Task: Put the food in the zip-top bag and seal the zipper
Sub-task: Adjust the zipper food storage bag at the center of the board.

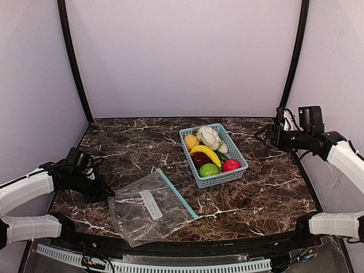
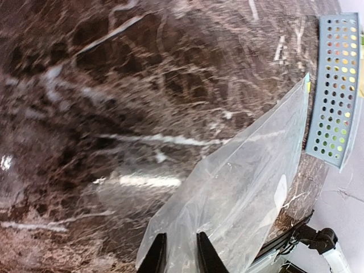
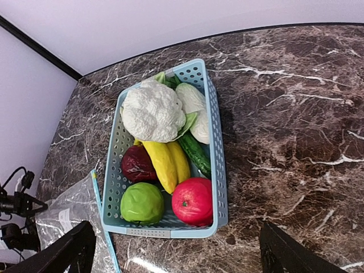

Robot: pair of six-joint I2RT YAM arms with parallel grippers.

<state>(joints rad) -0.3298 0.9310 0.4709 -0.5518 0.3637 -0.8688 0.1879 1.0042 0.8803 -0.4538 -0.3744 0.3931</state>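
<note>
On the tabletop (image 1: pixel 131 142), zip-top bag (image 1: pixel 151 210) flat, zipper (image 1: pixel 177 194) toward basket (image 1: pixel 219 180), diagonal.

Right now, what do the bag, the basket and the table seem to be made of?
Zip-top bag: thin clear plastic film, glossy, crinkled, see-through. Basket: likely moulded plastic, light blue, matte, with rows of holes. Table: dark polished marble look, white veins; stone or print, unclear.
</note>
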